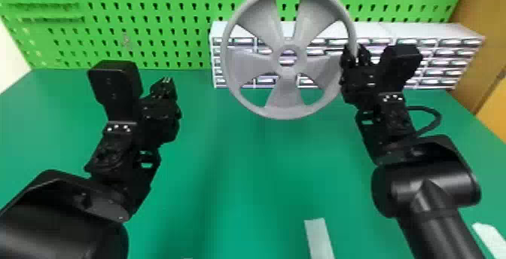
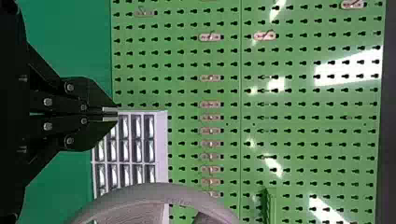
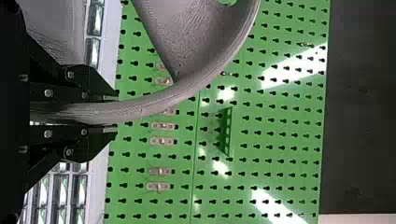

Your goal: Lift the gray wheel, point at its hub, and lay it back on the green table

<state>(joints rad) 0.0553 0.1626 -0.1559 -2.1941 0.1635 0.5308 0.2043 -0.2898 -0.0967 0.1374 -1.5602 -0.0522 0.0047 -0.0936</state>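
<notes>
The gray wheel is held up above the green table, its face and hub toward the head camera. My right gripper is shut on the rim at the wheel's right side. In the right wrist view the rim passes between the fingers of the right gripper. Left of the wheel and apart from it, my left gripper stands above the table. Its fingertips meet with nothing between them at the left gripper in the left wrist view, where part of the wheel shows.
A white drawer cabinet stands at the back of the table behind the wheel. Behind it rises a green pegboard with hooks. A pale strip lies near the front edge, another at the right.
</notes>
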